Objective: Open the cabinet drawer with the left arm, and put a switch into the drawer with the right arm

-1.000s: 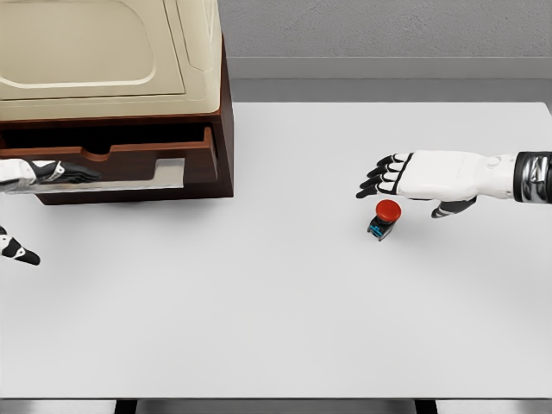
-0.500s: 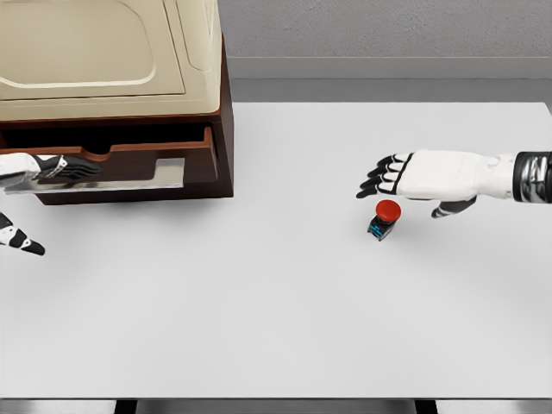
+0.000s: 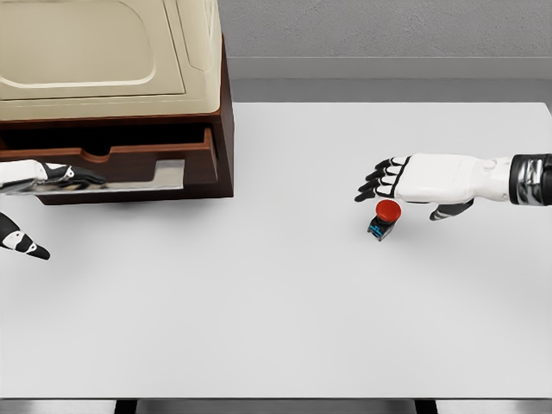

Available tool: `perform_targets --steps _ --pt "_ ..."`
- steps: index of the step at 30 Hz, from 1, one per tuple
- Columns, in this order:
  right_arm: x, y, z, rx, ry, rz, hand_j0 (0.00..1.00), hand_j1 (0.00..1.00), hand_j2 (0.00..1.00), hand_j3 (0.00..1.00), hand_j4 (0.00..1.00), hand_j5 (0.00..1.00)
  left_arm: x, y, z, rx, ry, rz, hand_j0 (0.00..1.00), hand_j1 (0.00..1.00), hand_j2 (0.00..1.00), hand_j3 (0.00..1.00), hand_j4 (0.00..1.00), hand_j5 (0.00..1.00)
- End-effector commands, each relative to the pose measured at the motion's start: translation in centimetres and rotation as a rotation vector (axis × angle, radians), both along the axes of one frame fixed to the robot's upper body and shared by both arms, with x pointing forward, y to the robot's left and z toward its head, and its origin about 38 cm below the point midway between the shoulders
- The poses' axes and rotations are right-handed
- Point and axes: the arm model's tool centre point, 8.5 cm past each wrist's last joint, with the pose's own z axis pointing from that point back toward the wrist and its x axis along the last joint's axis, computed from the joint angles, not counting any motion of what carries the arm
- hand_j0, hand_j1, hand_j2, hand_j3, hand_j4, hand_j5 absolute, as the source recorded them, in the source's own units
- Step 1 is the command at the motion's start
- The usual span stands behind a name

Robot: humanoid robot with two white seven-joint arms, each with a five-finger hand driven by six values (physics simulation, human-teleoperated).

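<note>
Plain white desk [image 3: 285, 310] fills most of the frame, running from the bottom edge up to about a quarter from the top. Behind it along the top there's a grey wall [image 3: 388, 26] with a lighter strip [image 3: 388, 67] at its base.

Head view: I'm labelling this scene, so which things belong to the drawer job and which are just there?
Part of the job:
- cabinet
- drawer, partly open
- switch with red button
- left hand at the drawer front
- right hand, open above the switch

Just there:
- table
- grey wall behind
</note>
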Motion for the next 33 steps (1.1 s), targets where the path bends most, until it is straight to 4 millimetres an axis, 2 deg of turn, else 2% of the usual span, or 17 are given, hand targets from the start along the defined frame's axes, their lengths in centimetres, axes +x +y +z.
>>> perform_targets --steps 1,11,20,26,33 --pt "0.0 -0.1 0.0 0.002 0.002 -0.004 1.00 1.00 1.00 1.00 1.00 1.00 -0.5 -0.7 -0.7 0.005 0.018 -0.044 0.99 0.99 0.99 0.99 0.99 0.99" --pt "0.0 0.1 0.1 0.002 -0.002 0.000 1.00 1.00 1.00 1.00 1.00 1.00 -1.0 -0.9 -1.2 0.006 0.030 -0.064 1.00 1.00 1.00 1.00 1.00 1.00" --pt "0.1 0.2 -0.1 -0.004 -0.004 0.002 1.00 1.00 1.00 1.00 1.00 1.00 -1.6 -0.5 -0.6 0.013 0.015 -0.077 1.00 1.00 1.00 1.00 1.00 1.00" --pt "0.2 1.2 -1.3 -0.028 -0.001 0.020 1.00 1.00 1.00 1.00 1.00 1.00 -2.0 -0.2 -0.6 0.009 0.013 -0.088 1.00 1.00 1.00 1.00 1.00 1.00" --pt "0.7 0.9 -1.9 -0.024 0.015 -0.003 1.00 1.00 1.00 1.00 1.00 1.00 -2.8 0.1 -1.5 0.004 0.028 -0.108 1.00 1.00 1.00 1.00 1.00 1.00"
